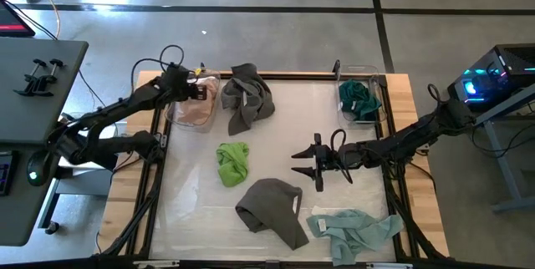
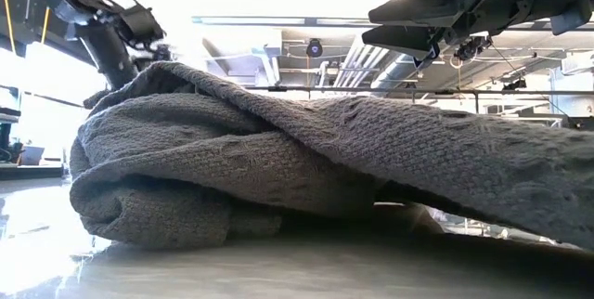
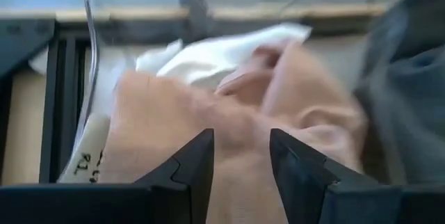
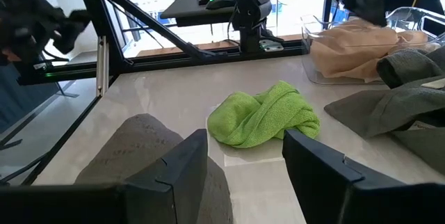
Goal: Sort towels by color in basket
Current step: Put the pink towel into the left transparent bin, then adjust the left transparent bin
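At the table's far left corner, the left gripper (image 1: 201, 92) hangs over a clear bin (image 1: 173, 112) holding the pink towel (image 1: 196, 107) and cream towel (image 3: 208, 57); its fingers (image 3: 198, 161) stand apart just above the pink cloth, clamped on nothing. The right gripper (image 1: 311, 162) hovers mid-table, jaws spread and empty, facing the lime green towel (image 1: 233, 161). Remaining cloths: one dark grey towel (image 1: 249, 97) heaped just beside the pink bin, a second dark grey towel (image 1: 274, 209) at the near edge, the pale mint towel (image 1: 355, 231) beside it, and the dark teal towel (image 1: 359, 98) in a second clear bin (image 1: 374, 117) at the far right. Risk, as judged: were the left arm to lift away carelessly, a finger could snag the loose pink fold and drag it back out; the grey heap crowding the bin's rim could also be caught. For the right arm, the near grey towel lies close under its approach to the green cloth and might be brushed aside.
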Controlling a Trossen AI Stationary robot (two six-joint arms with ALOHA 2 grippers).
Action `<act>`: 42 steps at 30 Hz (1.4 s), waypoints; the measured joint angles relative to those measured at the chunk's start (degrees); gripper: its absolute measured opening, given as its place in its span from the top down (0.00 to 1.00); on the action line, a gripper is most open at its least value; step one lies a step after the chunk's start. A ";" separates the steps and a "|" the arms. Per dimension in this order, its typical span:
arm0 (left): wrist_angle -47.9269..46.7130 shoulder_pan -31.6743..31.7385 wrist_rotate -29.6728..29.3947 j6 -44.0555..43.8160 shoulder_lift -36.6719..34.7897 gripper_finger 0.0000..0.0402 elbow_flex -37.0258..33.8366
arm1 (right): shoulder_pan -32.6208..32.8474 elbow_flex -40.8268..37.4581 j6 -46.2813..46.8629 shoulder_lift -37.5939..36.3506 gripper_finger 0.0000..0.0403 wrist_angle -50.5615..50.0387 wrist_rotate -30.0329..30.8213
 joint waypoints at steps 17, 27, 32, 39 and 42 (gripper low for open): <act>7.12 3.21 1.08 7.29 10.73 0.76 8.38 | -3.43 0.00 0.13 0.00 0.54 2.17 -0.12; -5.12 7.33 -7.12 11.17 23.69 0.85 18.32 | -3.91 0.00 2.99 0.00 0.54 2.16 -0.13; -4.78 7.51 -8.17 11.10 23.95 0.89 18.32 | -3.76 0.00 4.79 0.00 0.54 1.56 -0.39; -2.85 7.00 -11.46 8.30 25.00 0.97 18.32 | -3.74 0.00 6.60 0.00 0.54 0.83 -0.51; -1.63 5.96 -16.23 7.71 27.21 1.00 18.34 | -3.76 0.00 6.56 0.00 0.54 0.87 -0.52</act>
